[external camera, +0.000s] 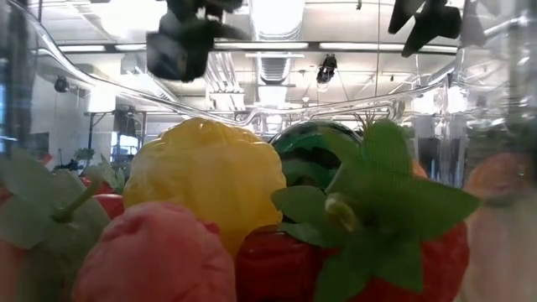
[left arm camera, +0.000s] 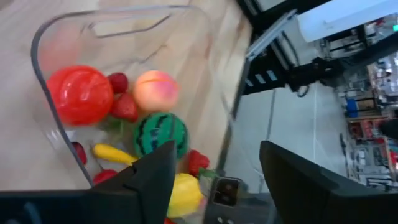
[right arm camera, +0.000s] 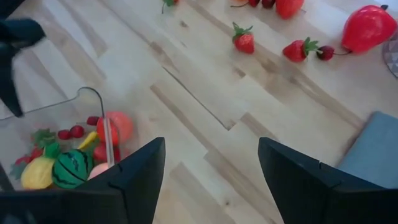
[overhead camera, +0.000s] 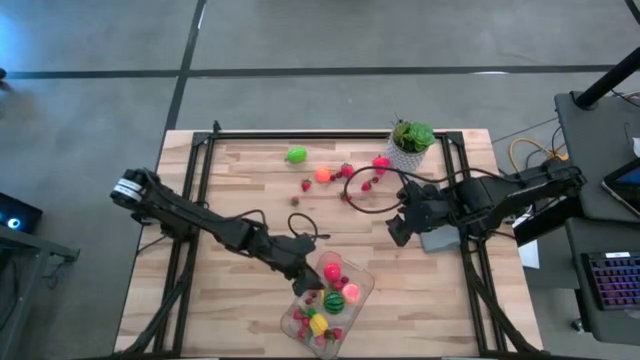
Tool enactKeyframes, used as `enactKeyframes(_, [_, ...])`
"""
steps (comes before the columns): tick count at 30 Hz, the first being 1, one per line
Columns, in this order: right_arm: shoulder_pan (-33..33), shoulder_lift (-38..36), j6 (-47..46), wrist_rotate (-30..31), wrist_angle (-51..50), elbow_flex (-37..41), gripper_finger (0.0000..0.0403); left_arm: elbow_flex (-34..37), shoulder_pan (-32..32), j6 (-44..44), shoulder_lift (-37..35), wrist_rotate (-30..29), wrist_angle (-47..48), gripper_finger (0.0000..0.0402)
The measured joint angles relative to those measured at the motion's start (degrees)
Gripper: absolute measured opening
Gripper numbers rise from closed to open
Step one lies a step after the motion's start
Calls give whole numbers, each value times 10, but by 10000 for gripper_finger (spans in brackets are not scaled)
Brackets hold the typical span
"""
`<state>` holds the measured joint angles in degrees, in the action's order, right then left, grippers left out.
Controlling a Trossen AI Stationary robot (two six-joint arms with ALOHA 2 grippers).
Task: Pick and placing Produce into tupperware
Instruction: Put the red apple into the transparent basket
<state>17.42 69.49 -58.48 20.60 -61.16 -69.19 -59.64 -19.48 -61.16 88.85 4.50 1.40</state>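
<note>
Lying diagonally, tupperware [overhead camera: 352, 272] long axis near-left to far-right; both jaws open, empty.

Lab: concrete floor [overhead camera: 90, 120], ceiling ducts [external camera: 277, 63]

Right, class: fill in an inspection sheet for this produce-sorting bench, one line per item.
Surface: wooden table, bare at the near left.
Job's things: tupperware near the front edge holds mixed produce, including a watermelon piece; loose produce, among it a green piece, lies towards the back.
Clutter: potted plant; grey slab.
Grippers: left gripper open over the tupperware; right gripper open above the table.
Cables: black cable looped across the table.
Surroundings: keyboard on the right.
</note>
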Motion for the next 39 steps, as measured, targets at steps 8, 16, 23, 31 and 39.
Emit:
enactKeyframes(8, [-20, 1, -11, 19, 1, 0, 251, 1, 64, -1, -105, -99, 225, 219])
enactKeyframes(16, [-77, 1, -44, 20, 1, 1, 254, 12, 198, 133, -153, -169, 356, 219])
enactKeyframes(23, [-152, 9, -91, 17, 0, 13, 251, 14, 280, 291, -146, -157, 359, 219])
enactKeyframes(31, [-262, 100, -19, -29, 38, 16, 233, 15, 334, 337, -151, -146, 368, 219])
enactKeyframes(39, [-361, 196, -126, 5, 89, 9, 234, 18, 342, 408, -151, -146, 368, 219])
